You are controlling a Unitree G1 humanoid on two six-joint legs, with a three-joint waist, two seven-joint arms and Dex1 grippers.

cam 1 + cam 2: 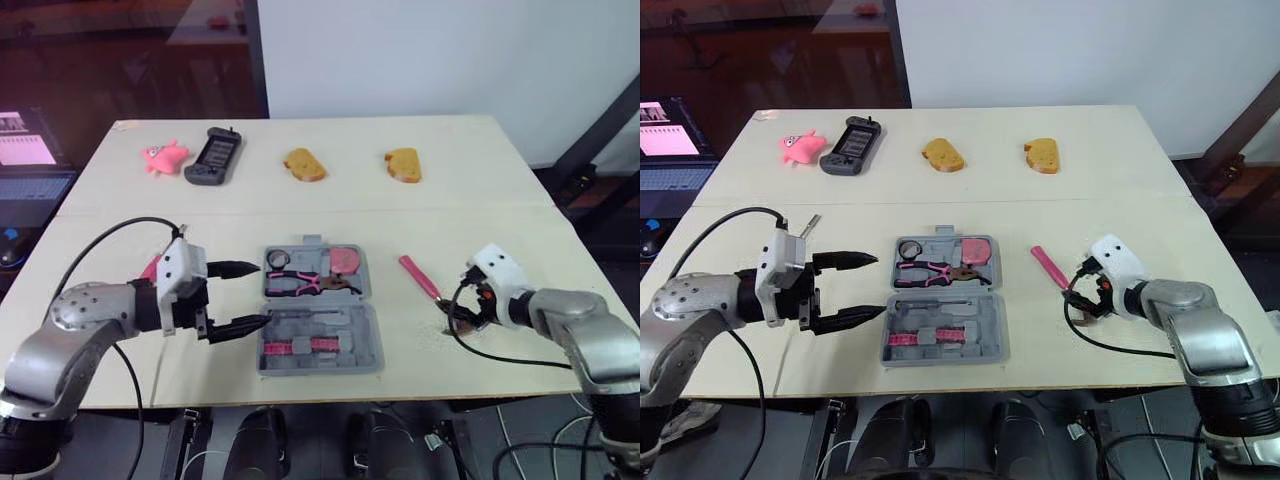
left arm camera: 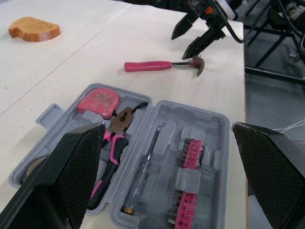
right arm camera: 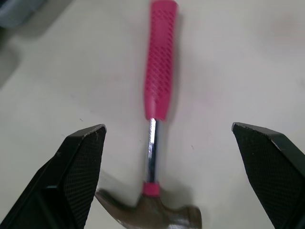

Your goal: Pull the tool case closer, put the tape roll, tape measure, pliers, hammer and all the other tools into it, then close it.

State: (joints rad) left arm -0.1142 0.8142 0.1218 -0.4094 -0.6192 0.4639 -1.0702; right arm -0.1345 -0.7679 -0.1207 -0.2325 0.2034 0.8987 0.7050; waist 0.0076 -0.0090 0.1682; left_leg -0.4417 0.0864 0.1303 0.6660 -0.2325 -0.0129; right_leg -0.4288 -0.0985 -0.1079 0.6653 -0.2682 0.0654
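While its two black fingers stand spread wide with nothing between them but air, the right gripper (image 3: 167, 128) straddles the steel shaft of the hammer (image 1: 418, 277) at its head end, lower right of the left eye view. The pink handle slants up toward frame centre on bare table (image 1: 450, 215), clear of the case's right edge. The left gripper (image 1: 880, 285), lower left, is likewise spread and empty, its tips just beside the left edge of the open tool case (image 1: 365, 335). The case lies flat at lower centre, close to the table's near edge, holding the tape roll (image 1: 277, 259), pliers (image 1: 305, 285), tape measure (image 1: 346, 260) and a screwdriver (image 1: 300, 313). Beyond a wide bare strip, along the top, sit a pink toy (image 1: 163, 156), a handheld device (image 1: 213, 157) and two bread pieces (image 1: 304, 164).
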